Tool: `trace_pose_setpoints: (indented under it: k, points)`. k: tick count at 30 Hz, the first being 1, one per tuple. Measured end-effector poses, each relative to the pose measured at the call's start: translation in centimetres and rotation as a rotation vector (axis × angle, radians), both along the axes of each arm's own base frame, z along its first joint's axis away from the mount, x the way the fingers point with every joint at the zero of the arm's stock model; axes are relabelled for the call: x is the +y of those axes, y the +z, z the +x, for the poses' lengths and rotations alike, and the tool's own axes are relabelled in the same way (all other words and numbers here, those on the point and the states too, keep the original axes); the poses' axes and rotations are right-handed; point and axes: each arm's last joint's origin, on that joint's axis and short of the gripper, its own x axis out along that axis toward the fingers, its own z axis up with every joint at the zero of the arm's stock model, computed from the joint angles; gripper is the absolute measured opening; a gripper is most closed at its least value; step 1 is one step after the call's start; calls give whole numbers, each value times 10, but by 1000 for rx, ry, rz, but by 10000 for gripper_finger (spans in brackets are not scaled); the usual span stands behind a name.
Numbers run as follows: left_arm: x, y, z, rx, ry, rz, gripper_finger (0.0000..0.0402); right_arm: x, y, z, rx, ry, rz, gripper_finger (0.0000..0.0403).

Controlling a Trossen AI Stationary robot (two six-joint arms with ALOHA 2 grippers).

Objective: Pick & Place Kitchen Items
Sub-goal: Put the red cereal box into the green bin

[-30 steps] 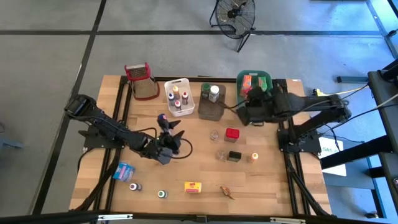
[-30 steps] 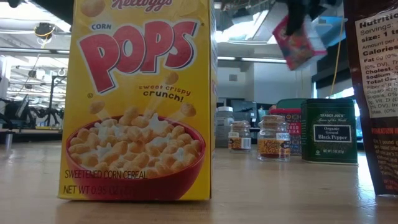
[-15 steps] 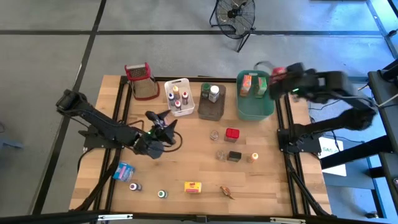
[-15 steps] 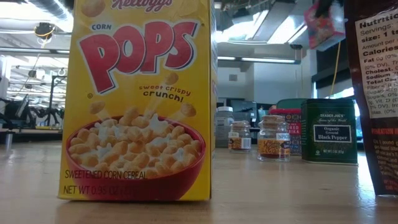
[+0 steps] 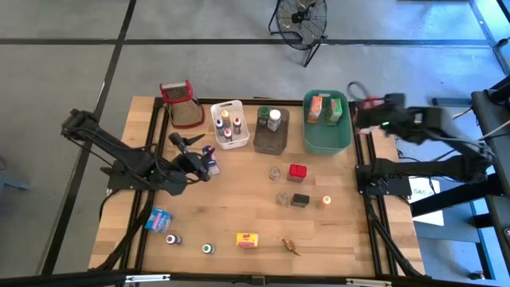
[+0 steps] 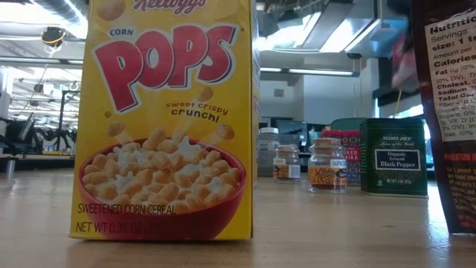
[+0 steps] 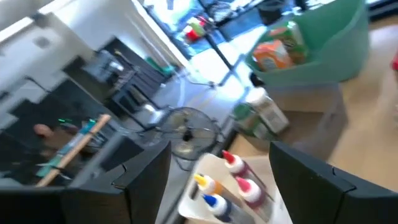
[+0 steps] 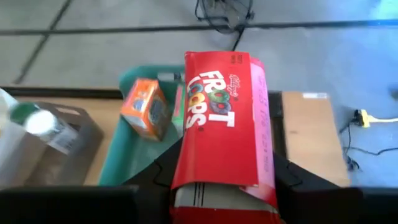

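Note:
My right gripper [image 5: 360, 102] is shut on a red Froot Loops box [image 8: 221, 118]. It hangs just right of the green tub [image 5: 325, 140], over the table's far right corner. An orange box [image 8: 144, 107] and a green one lie in that tub. My left gripper [image 5: 195, 149] hovers open and empty over the table's left half, near the white tub [image 5: 217, 108] of small bottles. Loose items on the wood include a red tin [image 5: 297, 171], a black tin [image 5: 300, 200], a yellow box [image 5: 248, 239] and a blue box [image 5: 159, 219]. My right gripper pinches the red box between its two fingers, one on each long side edge, at the end nearest the wrist [image 8: 186, 177]. The fingers slant downward and lie along the box. The box sticks out ahead of them, printed face up, clear of tub and table.
A brown tub [image 5: 271, 142] with bottles stands between the white and green tubs. A mesh grater with a red top [image 5: 183, 104] is at the far left. Small jars [image 5: 276, 173] and bottles [image 5: 171, 239] dot the middle and near edge. A fan [image 5: 301, 20] stands beyond the table.
My right gripper has carried the red box from over the green tub toward the table's right edge, rolling as it went. My left gripper has risen and drawn back toward the far left, still open.

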Motion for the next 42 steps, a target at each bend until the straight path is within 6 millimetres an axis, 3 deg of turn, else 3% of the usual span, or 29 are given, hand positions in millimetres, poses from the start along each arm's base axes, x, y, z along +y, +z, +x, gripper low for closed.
trace_pose_setpoints:
  k: [5,9,12,24,31,42]
  points:
    - [8,-4,-10,-6,7,-74,267,-13,-36,43,-30,82,-56,128]
    - [11,-8,-14,10,-15,-148,267,-22,-41,79,-57,222,-132,128]
    - [11,-16,-15,9,-53,-236,267,-29,-45,93,-5,206,-163,128]
    - [9,-36,-15,5,-127,-300,267,-39,-65,94,115,53,-61,128]
    - [8,-48,-13,12,-168,-280,267,-45,-79,107,149,37,-42,128]
    - [7,-49,-12,20,-215,-319,267,-61,-104,127,229,-14,7,128]
